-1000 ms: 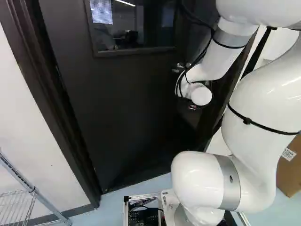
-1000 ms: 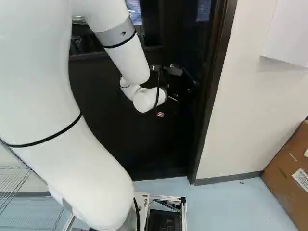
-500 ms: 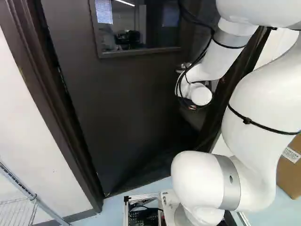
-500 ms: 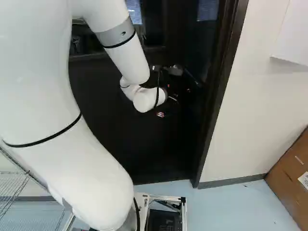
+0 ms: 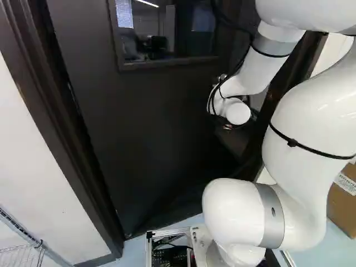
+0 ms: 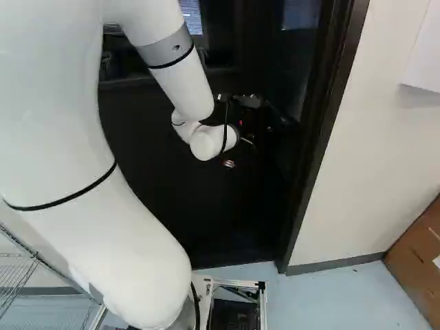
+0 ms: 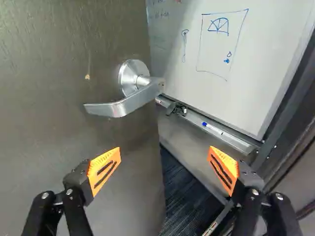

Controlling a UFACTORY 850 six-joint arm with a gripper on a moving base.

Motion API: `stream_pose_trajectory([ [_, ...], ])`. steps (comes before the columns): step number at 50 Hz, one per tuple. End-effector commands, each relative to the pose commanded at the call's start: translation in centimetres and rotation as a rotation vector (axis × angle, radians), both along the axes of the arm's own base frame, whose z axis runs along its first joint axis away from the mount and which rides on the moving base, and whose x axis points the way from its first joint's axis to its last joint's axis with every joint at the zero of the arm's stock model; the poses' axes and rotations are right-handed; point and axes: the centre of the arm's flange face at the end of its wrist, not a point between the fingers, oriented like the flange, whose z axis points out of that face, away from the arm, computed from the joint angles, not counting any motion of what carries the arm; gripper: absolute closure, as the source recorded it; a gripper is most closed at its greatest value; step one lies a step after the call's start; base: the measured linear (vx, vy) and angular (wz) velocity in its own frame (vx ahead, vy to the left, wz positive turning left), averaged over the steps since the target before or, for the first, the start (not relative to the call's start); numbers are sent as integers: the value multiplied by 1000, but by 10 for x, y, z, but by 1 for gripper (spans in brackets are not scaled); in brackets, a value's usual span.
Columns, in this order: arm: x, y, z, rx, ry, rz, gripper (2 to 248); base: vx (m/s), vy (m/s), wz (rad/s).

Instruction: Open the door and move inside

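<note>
- Where the wrist view looks past the claw (image 7: 165, 148), its fingers stand wide apart, pinching nothing; the lever handle (image 7: 120, 107) is on the door (image 7: 44, 123), ahead of the claw and nearer the door-side finger. The lever's long axis runs aslant across the face, tip away from the free edge; past that edge, a whiteboard (image 7: 211, 54) shows through the gap.
- In the left base view, the door is ajar, the arm (image 5: 278, 69) reaching toward its free-edge side; pushing the door inward looks like the step in hand.
- In the right base view, the frame (image 6: 320, 144) stands right of the arm's wrist, so going inside probably calls for keeping clear of it.
</note>
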Motion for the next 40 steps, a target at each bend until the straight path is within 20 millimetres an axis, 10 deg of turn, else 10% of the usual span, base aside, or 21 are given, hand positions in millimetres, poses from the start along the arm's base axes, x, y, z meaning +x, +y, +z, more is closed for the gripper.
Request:
stream_pose_trajectory([
  [40,1,9,0,2,-1,18,3,6,4,-3],
])
